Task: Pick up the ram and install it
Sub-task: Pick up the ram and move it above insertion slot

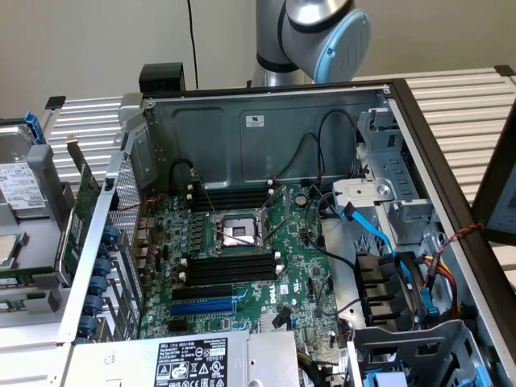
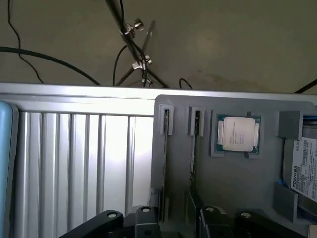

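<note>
- Ribbed aluminium bench (image 1: 459, 105) carried an open computer case (image 1: 266, 121) in the exterior view. The arm (image 1: 322, 28) rose behind the case and was cropped by the frame's upper edge.
- Inside the case I could see the motherboard (image 1: 298, 258). Its long black memory slots (image 1: 230, 268) with white end clips looked unfilled, though cables crossed part of the board.
- At the exterior view's left, a green card (image 1: 76, 230) stood on edge beside the case. The parts beyond it were cropped, so I could not sort them out from there.
- In the wrist view a grey tray (image 2: 233, 183) lay on the bench. It held a processor (image 2: 238, 134) in a pocket and a hard drive (image 2: 303, 171) cut off by the frame.
- The ram (image 2: 193, 158) stood edge-on in a narrow groove of that tray, between the processor's pocket and a second groove (image 2: 165, 129). I saw it only as a thin dark-green line, with its label and chips turned away from me.
- I could not tell what the second groove held.
- The hand (image 2: 177, 229) showed as black links with the fingertips cropped. The links were splayed wide with nothing between them, so I read it as open and gripping nothing.
- The hand hung over the tray, near the ram. The ram's groove ran in under the links, which hid its near end. I could make out no contact between hand and ram.
</note>
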Controlling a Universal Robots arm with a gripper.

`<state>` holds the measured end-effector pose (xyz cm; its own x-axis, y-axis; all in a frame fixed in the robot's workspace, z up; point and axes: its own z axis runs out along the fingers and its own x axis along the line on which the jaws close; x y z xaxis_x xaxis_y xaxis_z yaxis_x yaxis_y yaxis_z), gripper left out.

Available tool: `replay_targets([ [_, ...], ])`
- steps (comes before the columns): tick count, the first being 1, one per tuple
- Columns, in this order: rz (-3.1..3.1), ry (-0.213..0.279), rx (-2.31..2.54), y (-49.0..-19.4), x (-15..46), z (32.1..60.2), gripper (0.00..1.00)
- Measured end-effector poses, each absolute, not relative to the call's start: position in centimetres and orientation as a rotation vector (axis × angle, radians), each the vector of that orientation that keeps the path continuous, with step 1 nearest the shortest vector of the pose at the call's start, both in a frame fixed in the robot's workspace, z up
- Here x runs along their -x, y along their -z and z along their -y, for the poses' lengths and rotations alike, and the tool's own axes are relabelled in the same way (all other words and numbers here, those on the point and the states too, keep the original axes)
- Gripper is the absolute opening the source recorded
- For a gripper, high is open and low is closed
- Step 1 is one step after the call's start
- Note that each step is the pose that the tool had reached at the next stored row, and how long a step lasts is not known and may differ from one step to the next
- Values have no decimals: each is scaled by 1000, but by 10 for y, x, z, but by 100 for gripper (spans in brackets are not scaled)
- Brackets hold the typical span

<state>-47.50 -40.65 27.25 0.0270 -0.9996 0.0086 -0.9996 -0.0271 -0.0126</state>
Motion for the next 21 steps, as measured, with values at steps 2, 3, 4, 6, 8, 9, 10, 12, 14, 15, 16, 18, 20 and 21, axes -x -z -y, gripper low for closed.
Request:
replay_targets([
  [2,-2189,24,2249,-269,473,409,36],
  [3,-2188,24,2249,-267,472,410,36],
  [4,-2188,23,2250,-265,470,410,36],
  [6,-2188,24,2250,-261,467,410,36],
  [8,-2188,24,2250,-258,466,410,36],
  [9,-2188,24,2250,-256,466,410,36],
  [10,-2188,24,2250,-254,466,410,36],
  [12,-2188,23,2250,-251,466,410,36],
  [14,-2187,24,2251,-247,466,410,36],
  [15,-2187,24,2251,-245,466,410,36],
  [16,-2187,23,2251,-243,466,410,36],
  [18,-2186,24,2252,-240,466,410,36],
  [20,-2185,24,2253,-236,466,410,36],
  [21,-2185,23,2253,-234,466,410,36],
])
